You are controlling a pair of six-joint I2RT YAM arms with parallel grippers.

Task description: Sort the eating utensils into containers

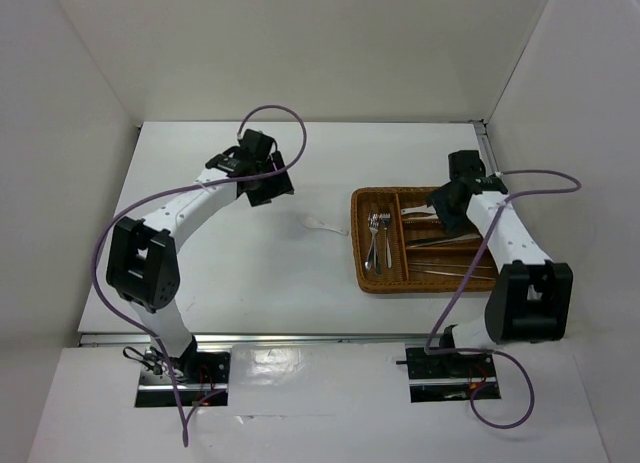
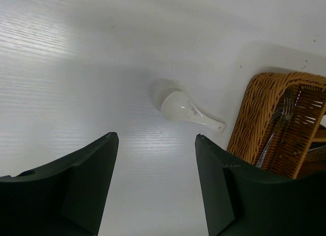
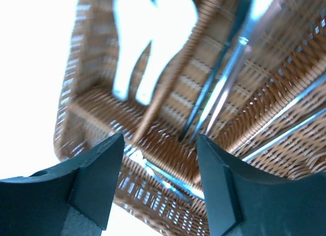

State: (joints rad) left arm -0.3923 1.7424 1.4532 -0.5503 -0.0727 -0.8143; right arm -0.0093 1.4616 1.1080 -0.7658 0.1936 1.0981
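Note:
One white ceramic soup spoon (image 1: pixel 318 223) lies on the table left of the brown wicker tray (image 1: pixel 357 245). In the left wrist view the spoon (image 2: pixel 183 108) lies ahead of my open, empty left gripper (image 2: pixel 156 138), with the tray's corner (image 2: pixel 253 113) to its right. My left gripper (image 1: pixel 266 183) hovers up and left of the spoon. My right gripper (image 1: pixel 446 209) is open and empty over the tray's far part. Its wrist view shows the gripper (image 3: pixel 159 139) above the wicker (image 3: pixel 168 162), two white spoons (image 3: pixel 133 37) and slim silver utensils (image 3: pixel 224 78). Silver forks and spoons (image 1: pixel 376 239) fill the tray's left section.
Slim silver knives or sticks (image 1: pixel 450 269) lie lengthwise in the tray's near sections. White walls enclose the table on the left, back and right. The arms' purple cables (image 1: pixel 290 118) loop above the table.

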